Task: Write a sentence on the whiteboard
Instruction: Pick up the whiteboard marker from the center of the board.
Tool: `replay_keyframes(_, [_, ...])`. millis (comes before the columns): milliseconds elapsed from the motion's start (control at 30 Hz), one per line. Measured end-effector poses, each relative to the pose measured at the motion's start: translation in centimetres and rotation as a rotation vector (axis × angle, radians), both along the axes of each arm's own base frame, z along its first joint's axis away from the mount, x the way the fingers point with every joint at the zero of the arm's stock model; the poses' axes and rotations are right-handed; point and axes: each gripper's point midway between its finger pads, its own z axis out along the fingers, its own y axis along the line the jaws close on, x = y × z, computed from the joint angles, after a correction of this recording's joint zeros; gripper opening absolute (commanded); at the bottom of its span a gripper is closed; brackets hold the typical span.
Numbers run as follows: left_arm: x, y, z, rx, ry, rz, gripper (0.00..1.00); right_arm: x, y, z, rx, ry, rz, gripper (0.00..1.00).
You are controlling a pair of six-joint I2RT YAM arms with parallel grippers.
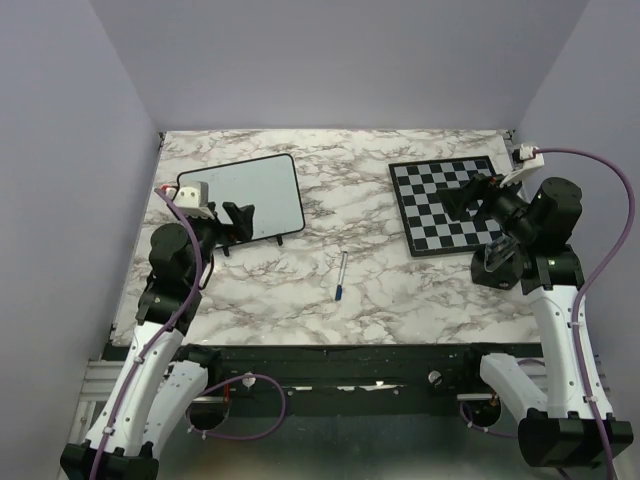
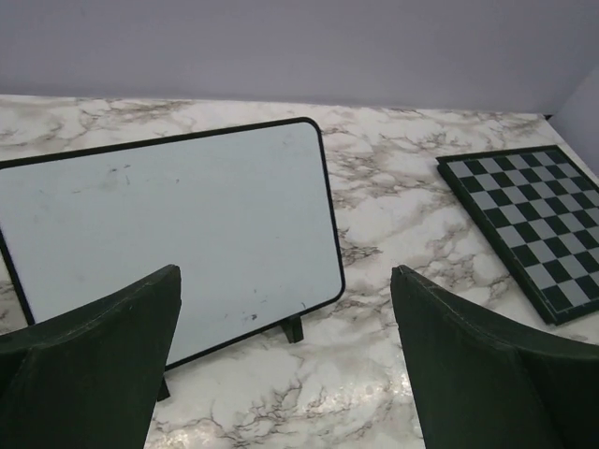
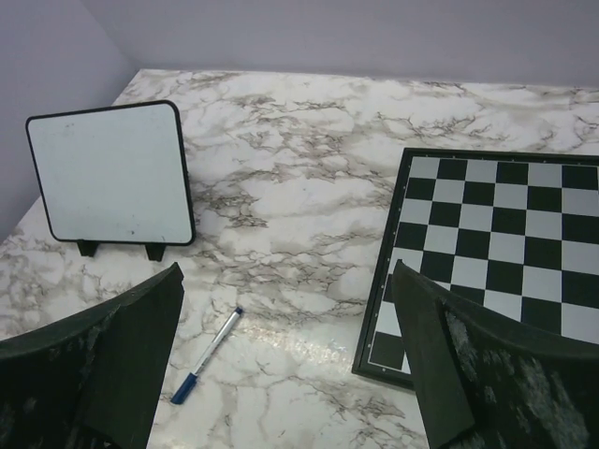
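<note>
The whiteboard [image 1: 250,190] stands tilted on two small black feet at the back left of the marble table; its black-framed white face [image 2: 168,234] carries only faint smudges, and no sentence shows on it. My left gripper [image 1: 240,215] hovers just in front of the board's lower edge, open and empty, its jaws [image 2: 285,271] wide apart. A blue-capped marker pen [image 1: 341,276] lies alone on the table's middle [image 3: 206,355]. My right gripper [image 1: 472,198] hangs open and empty above the near left part of the chessboard, jaws [image 3: 285,271] spread. The right wrist view also takes in the whiteboard [image 3: 110,173].
A black-and-white chessboard [image 1: 450,205] lies flat at the back right [image 3: 496,243], also visible in the left wrist view [image 2: 533,220]. Grey walls close in the table on the left, back and right. Bare marble lies between the board, pen and chessboard.
</note>
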Motion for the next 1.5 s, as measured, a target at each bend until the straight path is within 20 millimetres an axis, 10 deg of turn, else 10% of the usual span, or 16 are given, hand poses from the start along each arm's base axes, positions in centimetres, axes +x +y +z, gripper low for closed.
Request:
replay_keyframes(500, [-5.0, -10.0, 1.1, -0.108, 0.189, -0.459, 0.99, -6.8, 7.0, -1.9, -0.064, -0.145, 0.651, 1.00])
replay_keyframes(900, [-9.5, -19.1, -9.4, 0.087, 0.575, -0.585, 0.81, -6.9, 7.0, -4.3, -0.126, -0.185, 0.694, 1.00])
replay_keyframes(1500, [-6.8, -22.6, -22.2, 0.390, 0.880, -0.360, 0.51, -5.9, 6.4, -5.0, -0.179, -0.193, 0.650, 1.00])
